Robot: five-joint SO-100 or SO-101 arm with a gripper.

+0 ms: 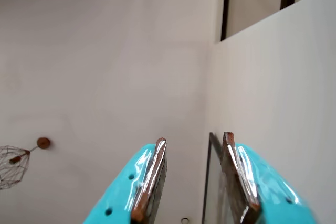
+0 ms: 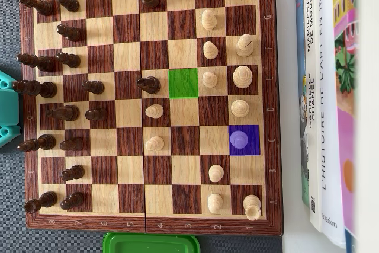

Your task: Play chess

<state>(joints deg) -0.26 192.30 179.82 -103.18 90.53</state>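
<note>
"L'HISTOIRE DE L'ART EN IMAGES" on white book spine (image 2: 329, 117), file letters A–H on chessboard rim (image 2: 270, 87)

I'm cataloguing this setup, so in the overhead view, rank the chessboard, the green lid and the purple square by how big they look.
1. Chessboard
2. Green lid, though the frame cuts it off
3. Purple square

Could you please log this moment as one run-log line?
claw: open, empty, facing ceiling | chessboard: green square empty | purple square: light piece

Gripper (image 1: 193, 142) raised, teal jaws parted, apparently holding nothing.
</note>
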